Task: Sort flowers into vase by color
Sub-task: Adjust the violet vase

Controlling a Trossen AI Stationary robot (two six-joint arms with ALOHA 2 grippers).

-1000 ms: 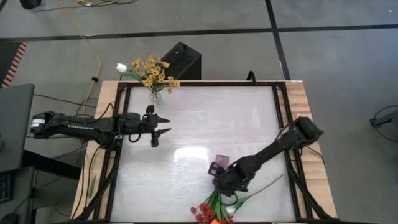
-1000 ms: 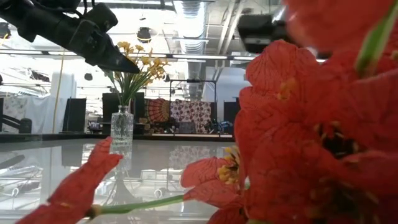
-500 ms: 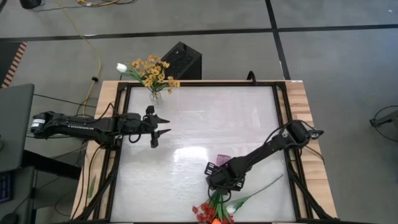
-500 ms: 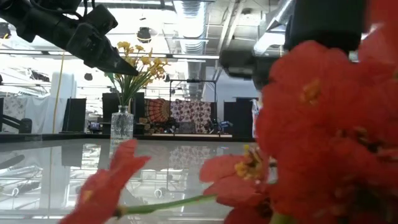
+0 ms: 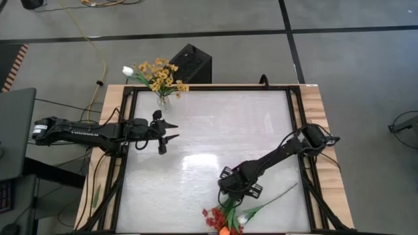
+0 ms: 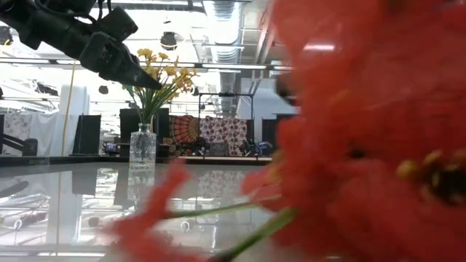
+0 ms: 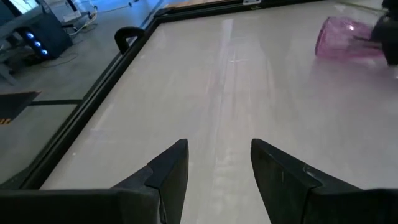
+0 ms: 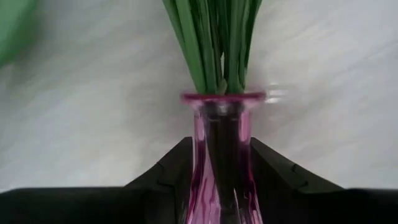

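My right gripper [image 5: 230, 197] is near the table's near edge, shut on a pink glass vase [image 8: 221, 155]. Green stalks [image 8: 214, 43] stick out of the vase's mouth. Their red and orange heads [image 5: 222, 220] lie low by the near edge and fill the low view as a red blur [image 6: 364, 145]. A clear vase [image 6: 143, 148] with yellow sprays and one white tulip [image 5: 159, 77] stands at the far left corner. My left gripper [image 5: 176, 131] hangs open above the table's left part, touching nothing [image 7: 219, 144]. My right gripper pinches the pink vase's narrow neck [image 8: 200, 134] between its two fingers [image 8: 177, 155], just below the rim. The fingers point almost straight down. The vase is tipped with its mouth pointing away from the wrist. Whether the flower heads touch the table I cannot tell.
A long green stalk with a leaf [image 5: 277, 196] lies on the table to the right of the bunch. A black box [image 5: 189, 63] stands beyond the far edge. The dark table frame [image 5: 294, 111] runs around the white top [image 5: 222, 124].
My right gripper has turned about its wrist and shut on the pink vase. The vase's body, seen from above before, is now hidden under the gripper. The red heads have hardly moved by the near edge.
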